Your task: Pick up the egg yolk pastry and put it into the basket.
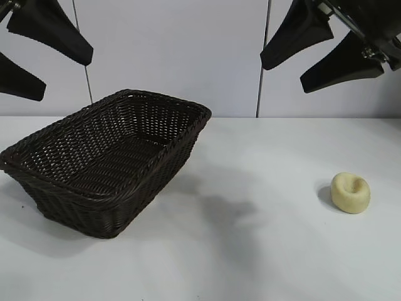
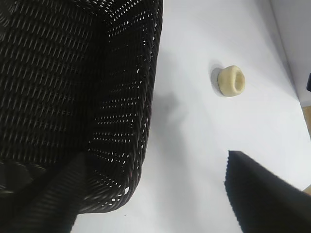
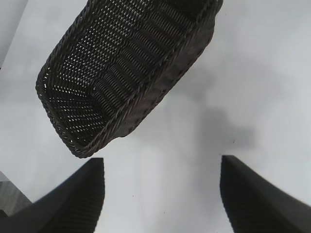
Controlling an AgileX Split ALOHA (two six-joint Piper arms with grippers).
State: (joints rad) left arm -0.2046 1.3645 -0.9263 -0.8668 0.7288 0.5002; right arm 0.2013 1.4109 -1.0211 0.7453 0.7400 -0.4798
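The egg yolk pastry (image 1: 351, 192), a small pale yellow bun with a dimple, lies on the white table at the right; the left wrist view shows it too (image 2: 231, 80). The dark brown wicker basket (image 1: 106, 157) stands at the left, empty inside (image 2: 73, 87) (image 3: 131, 68). My left gripper (image 1: 62, 76) hangs open high above the basket's left end. My right gripper (image 1: 281, 76) hangs open high at the upper right, above and behind the pastry. Nothing is between either pair of fingers.
A white table top (image 1: 250, 251) runs under everything, with a pale panelled wall (image 1: 175, 56) behind. A wide bare stretch of table separates the basket from the pastry.
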